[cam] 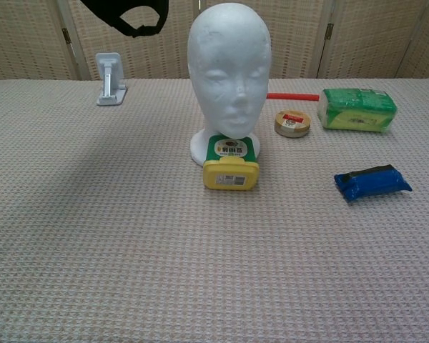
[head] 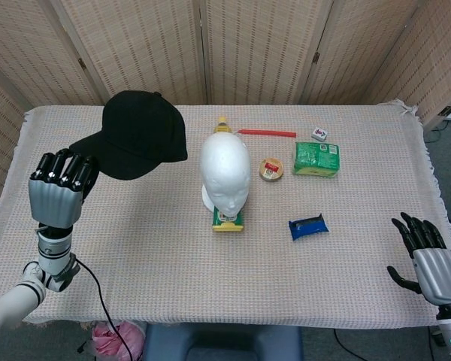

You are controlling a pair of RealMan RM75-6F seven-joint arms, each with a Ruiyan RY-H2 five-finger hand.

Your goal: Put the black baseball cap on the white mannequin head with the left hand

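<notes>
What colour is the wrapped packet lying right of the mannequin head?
Blue with a black strip; the packet shows best in the chest view.

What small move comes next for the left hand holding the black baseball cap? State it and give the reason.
Probably carry the black baseball cap a little further toward the white foam mannequin head before lowering it. The left hand holds the cap by its brim, raised off the table; in the chest view it hangs up and to the left of the bare head, not yet over it.
</notes>
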